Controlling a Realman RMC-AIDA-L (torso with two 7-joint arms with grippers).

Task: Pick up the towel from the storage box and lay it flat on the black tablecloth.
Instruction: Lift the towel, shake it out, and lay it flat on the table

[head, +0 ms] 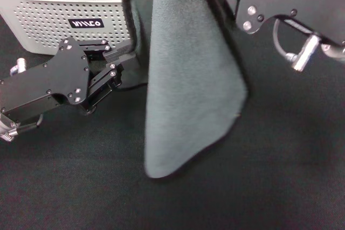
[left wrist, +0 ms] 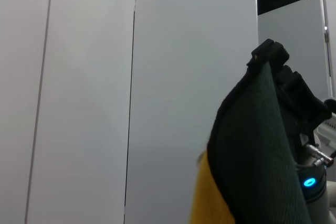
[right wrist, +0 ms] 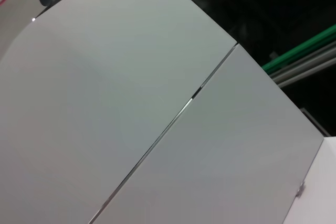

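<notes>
Towel (head: pixel 188 90) hangs limp beside the box (head: pixel 64 20), light and floppy; right gripper's fingers hidden, left gripper (head: pixel 125 57) at its edge, cannot tell; take a lower corner.

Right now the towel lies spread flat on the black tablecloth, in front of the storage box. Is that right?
Not quite. The head view shows the towel hanging lifted, draped down from above the frame, with only its lower end near the black tablecloth. It does hang in front of the storage box. The left gripper sits low beside the box.
</notes>
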